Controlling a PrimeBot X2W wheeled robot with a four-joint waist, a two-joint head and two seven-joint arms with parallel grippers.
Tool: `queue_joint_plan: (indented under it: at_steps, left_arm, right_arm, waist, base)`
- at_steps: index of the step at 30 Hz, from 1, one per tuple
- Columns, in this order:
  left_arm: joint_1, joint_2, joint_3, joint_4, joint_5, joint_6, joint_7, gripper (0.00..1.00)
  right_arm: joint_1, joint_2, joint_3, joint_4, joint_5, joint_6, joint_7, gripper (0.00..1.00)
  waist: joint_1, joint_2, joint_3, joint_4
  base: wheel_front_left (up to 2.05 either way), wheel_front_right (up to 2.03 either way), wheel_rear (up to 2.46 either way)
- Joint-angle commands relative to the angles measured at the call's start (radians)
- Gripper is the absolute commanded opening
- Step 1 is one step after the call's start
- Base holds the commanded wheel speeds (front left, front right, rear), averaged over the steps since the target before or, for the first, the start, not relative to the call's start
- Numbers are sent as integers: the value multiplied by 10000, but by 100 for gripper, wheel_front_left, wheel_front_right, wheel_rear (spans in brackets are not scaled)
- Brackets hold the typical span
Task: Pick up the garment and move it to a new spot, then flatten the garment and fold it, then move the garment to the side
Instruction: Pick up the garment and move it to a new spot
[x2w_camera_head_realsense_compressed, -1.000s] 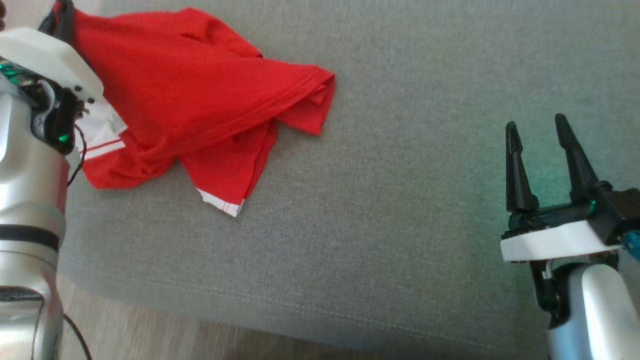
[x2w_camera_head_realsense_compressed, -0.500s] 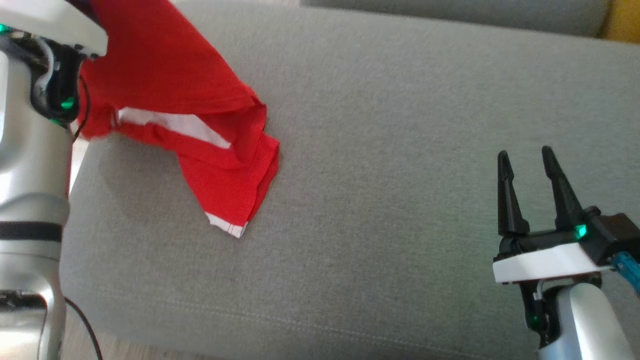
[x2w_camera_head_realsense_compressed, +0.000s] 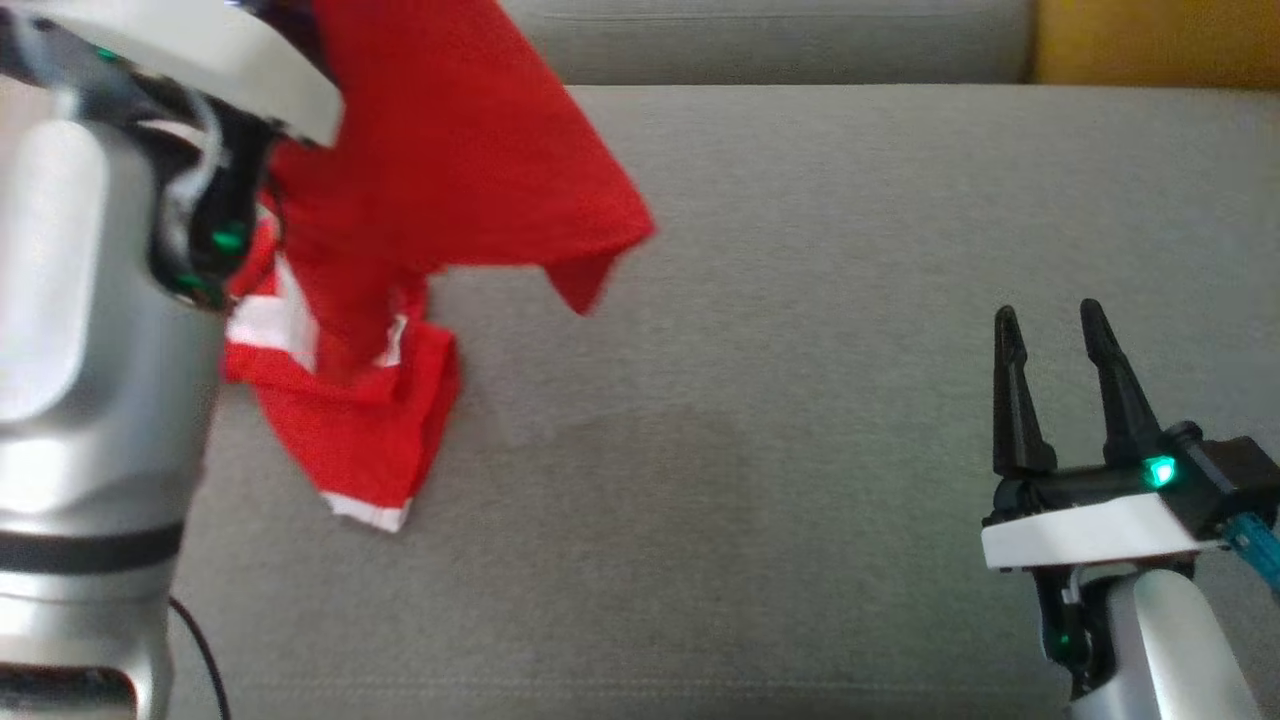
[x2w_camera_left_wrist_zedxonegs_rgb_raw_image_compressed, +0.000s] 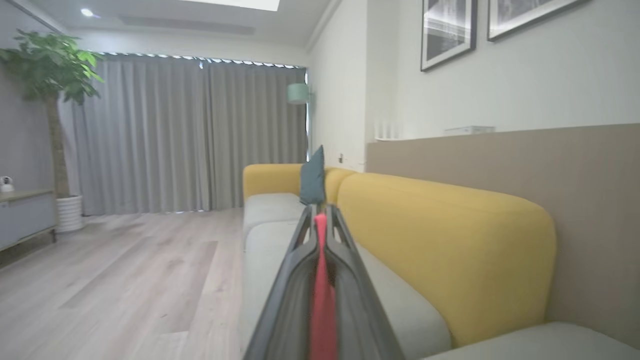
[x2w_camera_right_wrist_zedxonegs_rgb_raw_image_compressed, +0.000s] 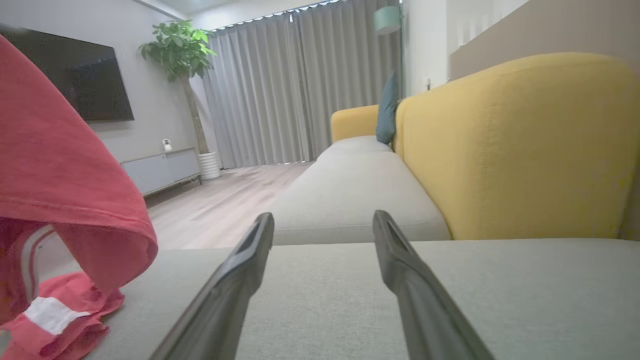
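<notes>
**Red garment (x2w_camera_head_realsense_compressed: 450, 170) hangs from the left gripper (x2w_camera_left_wrist_zedxonegs_rgb_raw_image_compressed: 318, 212), lower folds on the seat**

You have the garment raised at the left end of the grey sofa seat (x2w_camera_head_realsense_compressed: 800, 450). Its upper part hangs in the air, while its lower folds, with the white trim, lie bunched on the cushion. In the left wrist view you see the left gripper's two dark fingers pressed together with a strip of red cloth pinched between them. Your right gripper (x2w_camera_head_realsense_compressed: 1047, 312) hovers over the seat's right side, well apart from the garment, its fingers spread and holding nothing. The yellow backrest (x2w_camera_head_realsense_compressed: 1150, 40) runs behind the seat.
</notes>
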Motion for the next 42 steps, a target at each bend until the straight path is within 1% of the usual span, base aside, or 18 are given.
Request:
queue_joint_plan:
  at_steps: [1, 4, 5, 7, 12, 15, 16, 17, 20, 22, 25, 28, 31, 35, 39, 42]
  left_arm:
    - [-245, 250, 144, -636, 11, 86, 306, 0]
    - [15, 136, -310, -1018, 155, 143, 767, 0]
    - [182, 21, -616, -1086, 259, 193, 1002, 0]
    - [329, -178, -901, -1036, 283, 187, 1117, 0]
    - [526, -924, -1501, -443, 425, 284, 804, 0]
    - [354, -1458, -1725, 232, 574, 466, 381, 0]
    - [237, -1636, -1758, 460, 602, 564, 198, 11]
    - [95, -1792, -1759, 705, 577, 666, 47, 100]
    - [-434, -2048, -1814, 1451, 566, 861, -401, 100]
    - [-731, -2126, -1830, 1907, 550, 946, -732, 100]
    - [-934, -2171, -1835, 2272, 459, 930, -1007, 100]
    - [-1020, -2187, -1787, 2684, 316, 836, -1376, 100]
    - [-917, -2099, -1639, 2947, 179, 757, -1738, 100]
    - [-493, -1871, -1496, 2998, 75, 690, -2074, 100]
    - [256, -1565, -1495, 2722, 60, 620, -2254, 100]
    - [965, -1275, -1538, 2317, 140, 699, -2333, 100]
  right_arm:
    - [-382, -56, 232, -361, 65, -7, -141, 100]
    - [-511, -56, 236, -512, 121, -7, -171, 100]
    - [-613, -56, 254, -619, 193, -7, -187, 100]
    - [-699, -56, 303, -733, 273, -7, -201, 100]
    - [-879, -56, 504, -925, 444, -7, -242, 100]
    - [-960, -56, 635, -954, 530, -7, -272, 100]
    - [-972, -56, 662, -955, 561, -7, -283, 100]
    - [-982, -56, 686, -955, 590, -7, -293, 100]
    - [-979, -56, 718, -954, 653, -7, -323, 100]
    - [-947, -56, 683, -948, 685, -7, -341, 100]
    - [-902, -56, 622, -943, 692, -7, -356, 100]
    - [-793, -56, 463, -909, 678, -7, -372, 100]
    - [-684, -56, 354, -870, 611, -7, -382, 100]
    - [-556, -56, 187, -854, 422, -7, -387, 100]
    - [-401, -56, 44, -875, 200, -7, -310, 100]
    - [-291, -56, -66, -908, 65, -7, -185, 100]
  waist:
    - [0, 0, 34, -592]
    - [0, 0, 173, -1186]
    - [0, 0, 303, -1642]
    - [0, 0, 442, -2111]
    - [0, 0, 732, -3296]
    - [0, 0, 872, -3960]
    - [0, 0, 912, -4139]
    - [0, 0, 956, -4305]
    - [0, 0, 1043, -4688]
    - [0, 0, 1064, -4802]
    - [0, 0, 1068, -4806]
    - [0, 0, 988, -4547]
    - [0, 0, 818, -4032]
    - [0, 0, 510, -3036]
    - [0, 0, 183, -1908]
    - [0, 0, -2, -1132]
  base:
    - [0, 0, 0]
    - [0, 0, 0]
    - [0, 0, 0]
    - [0, 0, 0]
    - [0, 0, 0]
    - [0, 0, 0]
    - [0, 0, 0]
    - [0, 0, 0]
    - [0, 0, 0]
    - [0, 0, 0]
    - [0, 0, 0]
    - [0, 0, 0]
    - [0, 0, 0]
    - [0, 0, 0]
    - [0, 0, 0]
    - [0, 0, 0]
